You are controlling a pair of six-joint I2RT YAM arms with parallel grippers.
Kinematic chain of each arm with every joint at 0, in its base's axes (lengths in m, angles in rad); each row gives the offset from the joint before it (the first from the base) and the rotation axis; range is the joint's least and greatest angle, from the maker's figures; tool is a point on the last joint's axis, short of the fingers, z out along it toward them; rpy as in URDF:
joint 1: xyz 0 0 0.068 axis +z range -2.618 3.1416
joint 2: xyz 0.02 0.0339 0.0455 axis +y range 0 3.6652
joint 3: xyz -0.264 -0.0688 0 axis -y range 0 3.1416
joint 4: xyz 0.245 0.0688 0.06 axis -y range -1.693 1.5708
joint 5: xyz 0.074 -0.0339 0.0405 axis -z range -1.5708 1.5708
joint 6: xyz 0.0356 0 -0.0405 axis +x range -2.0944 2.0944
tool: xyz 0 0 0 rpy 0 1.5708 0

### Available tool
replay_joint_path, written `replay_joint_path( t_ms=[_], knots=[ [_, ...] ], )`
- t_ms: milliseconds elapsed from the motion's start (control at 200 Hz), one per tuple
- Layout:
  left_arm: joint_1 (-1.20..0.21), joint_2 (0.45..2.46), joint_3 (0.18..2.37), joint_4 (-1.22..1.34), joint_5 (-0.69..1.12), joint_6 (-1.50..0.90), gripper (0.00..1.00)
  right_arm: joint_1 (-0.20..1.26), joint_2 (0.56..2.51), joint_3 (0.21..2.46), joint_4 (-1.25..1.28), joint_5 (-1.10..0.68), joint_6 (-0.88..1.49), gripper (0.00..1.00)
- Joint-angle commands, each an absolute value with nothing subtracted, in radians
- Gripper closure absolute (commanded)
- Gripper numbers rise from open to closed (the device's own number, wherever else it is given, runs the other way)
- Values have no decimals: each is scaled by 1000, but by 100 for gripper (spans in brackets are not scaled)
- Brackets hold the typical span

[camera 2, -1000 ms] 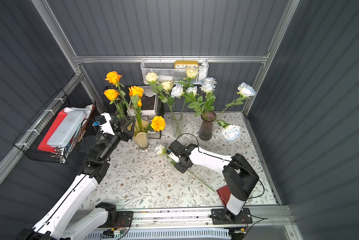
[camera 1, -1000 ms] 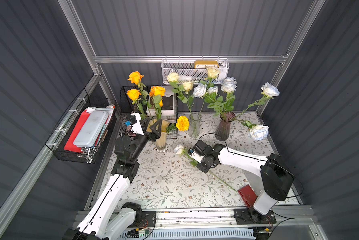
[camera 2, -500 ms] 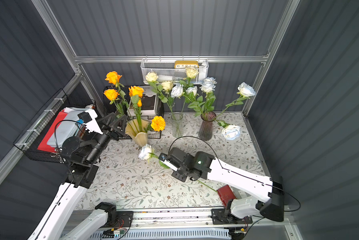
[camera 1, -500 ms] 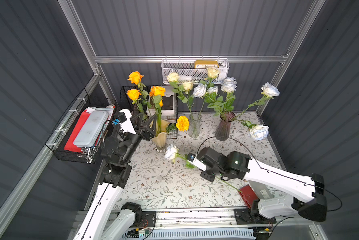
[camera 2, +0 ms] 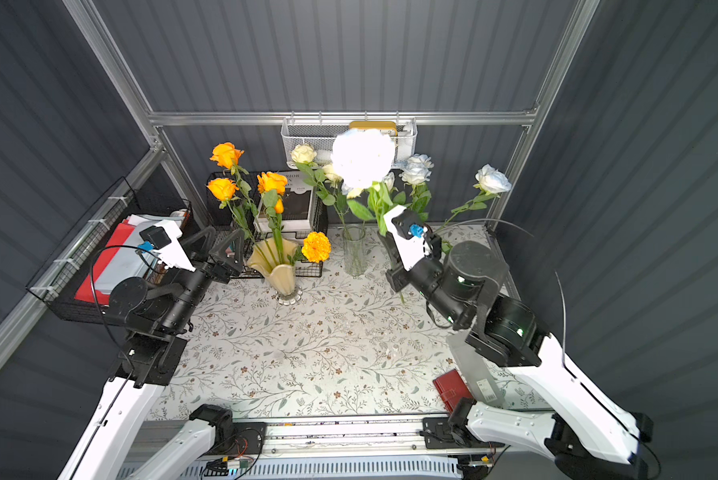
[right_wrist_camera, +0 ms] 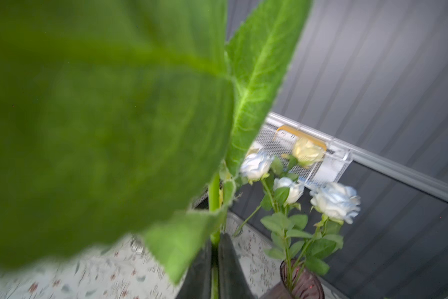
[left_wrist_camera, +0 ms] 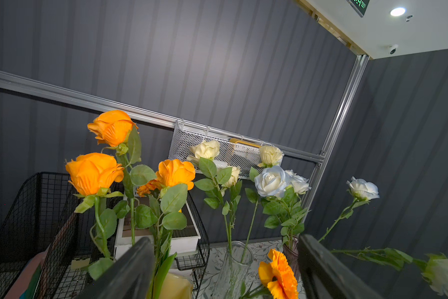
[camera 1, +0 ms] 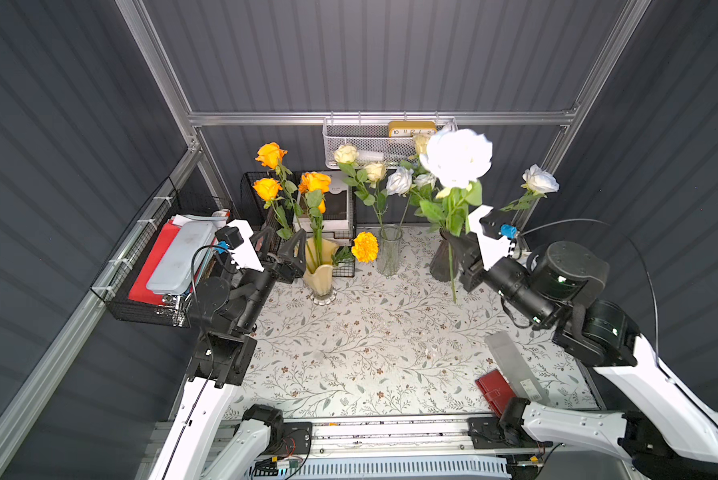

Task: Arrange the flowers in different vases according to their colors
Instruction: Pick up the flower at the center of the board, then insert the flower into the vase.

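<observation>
At the far left a black wire basket [camera 1: 158,270] hung on the wall frame, with flat red and grey things in it. Just beside it the left gripper [camera 1: 280,245] was raised off the floral tablecloth [camera 1: 349,345]. Its jaws were spread wide with nothing between them, and it pointed toward the pale yellow vase [camera 1: 319,277] but stayed apart from it. That vase held the orange roses [camera 1: 271,154] upright, and a marigold [camera 1: 365,246] leaned out low at its right side. Next stood the clear glass vase [camera 1: 389,251] with cream roses [camera 1: 345,153] in it. Right of that, the right gripper [camera 1: 459,255] was clenched on the stem of a large white rose [camera 1: 457,160], held upright with its bloom high in both top views. The stem hung just in front of the purple vase [camera 1: 439,264], outside it; whether its end touched the cloth I could not tell. In the right wrist view the fingers [right_wrist_camera: 230,271] pinched the stem, and a blurred leaf covered most of the frame. Bluish-white roses [right_wrist_camera: 334,200] stood in the purple vase. Near the front right edge lay a red case [camera 1: 492,390], touching a clear plastic sleeve [camera 1: 511,365]
</observation>
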State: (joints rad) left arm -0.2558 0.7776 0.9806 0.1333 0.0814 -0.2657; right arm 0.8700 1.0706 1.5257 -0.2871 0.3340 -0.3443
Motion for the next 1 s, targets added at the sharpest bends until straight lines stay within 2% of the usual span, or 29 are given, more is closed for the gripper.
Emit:
replay_joint_path(
  t_ms=[0, 160, 480, 720, 996],
  knots=[
    [-259, 759, 959, 131, 83, -244, 9, 797, 1165, 1510, 106, 455, -515, 100],
    [-259, 747, 953, 113, 94, -245, 8, 624, 1325, 1584, 283, 464, -532, 100],
    [-259, 752, 931, 116, 105, -256, 7, 459, 1546, 1717, 343, 449, -530, 100],
    [-259, 764, 910, 124, 95, -261, 7, 374, 1600, 1625, 431, 464, -418, 100],
    [-259, 767, 898, 121, 91, -261, 6, 359, 1648, 1517, 512, 473, -335, 100]
  ],
)
